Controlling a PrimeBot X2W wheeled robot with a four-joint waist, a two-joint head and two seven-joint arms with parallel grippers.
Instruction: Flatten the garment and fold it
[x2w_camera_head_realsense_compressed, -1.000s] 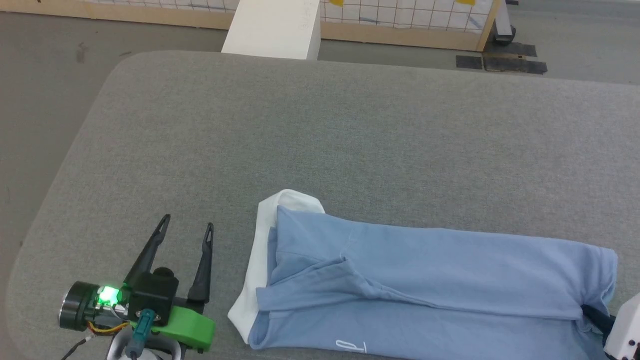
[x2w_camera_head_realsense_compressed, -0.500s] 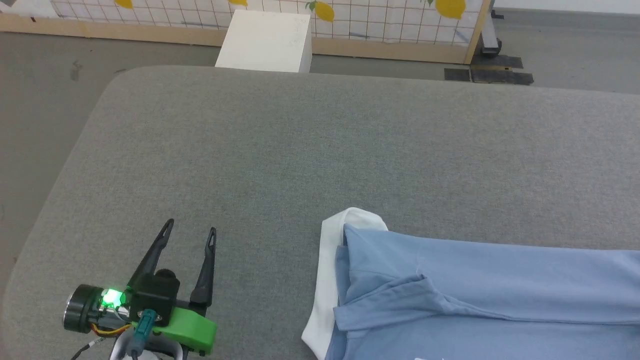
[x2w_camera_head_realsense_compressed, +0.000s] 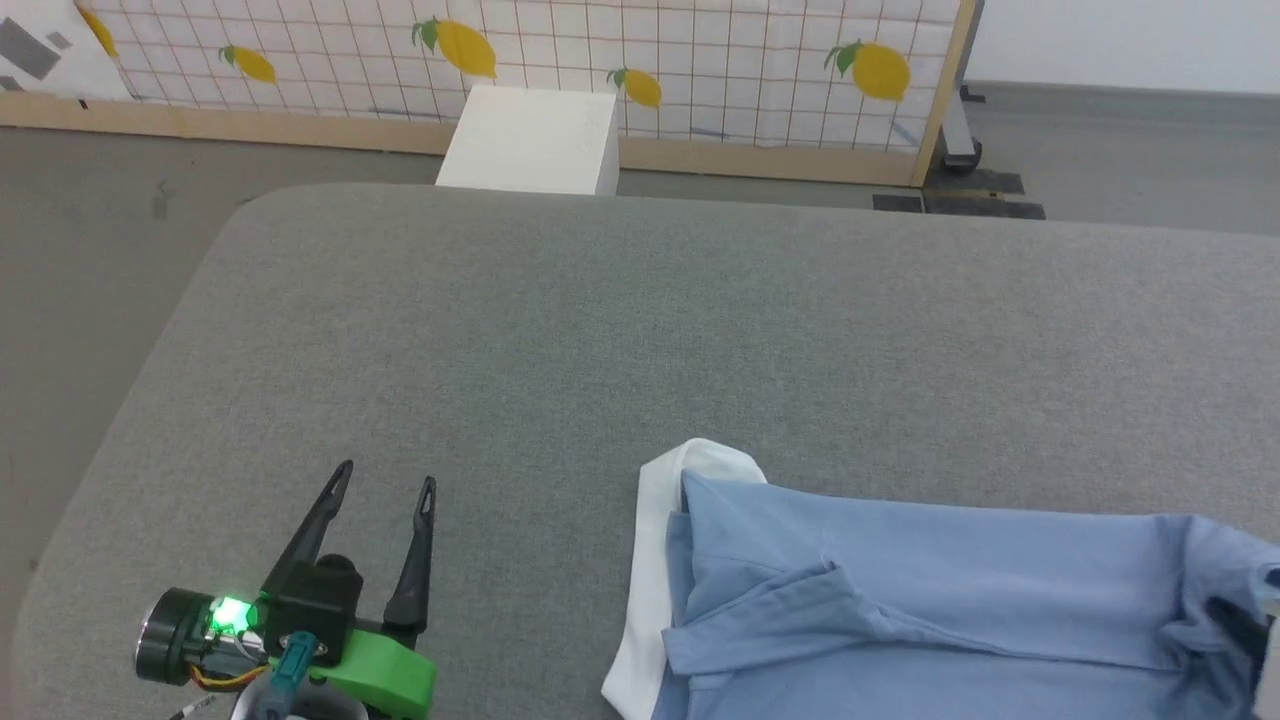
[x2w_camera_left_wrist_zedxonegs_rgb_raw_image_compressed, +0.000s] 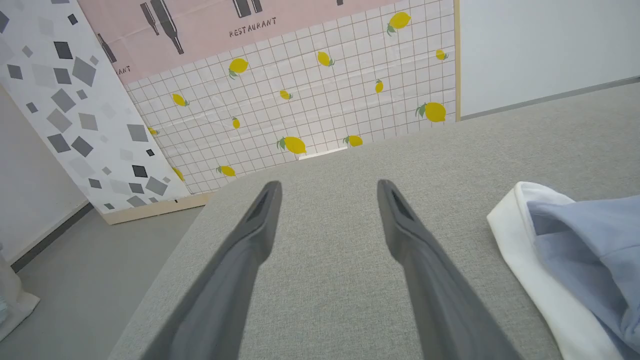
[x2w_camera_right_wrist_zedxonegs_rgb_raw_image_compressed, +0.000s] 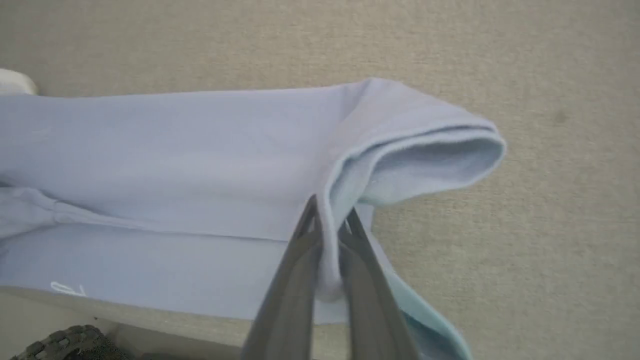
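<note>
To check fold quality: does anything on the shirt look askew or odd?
Yes. The garment is not flat: a creased flap runs diagonally across it, and its right end bunches up where the right end effector pinches it.

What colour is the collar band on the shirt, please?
White: the collar band edges the light blue shirt, and it shows best in the left wrist view.

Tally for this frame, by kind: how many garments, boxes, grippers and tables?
Garments: 1, the light blue shirt
Boxes: 1, the white box
Grippers: 2, left gripper open, right gripper shut on the shirt
Tables: 1, the grey table
Total: 5
</note>
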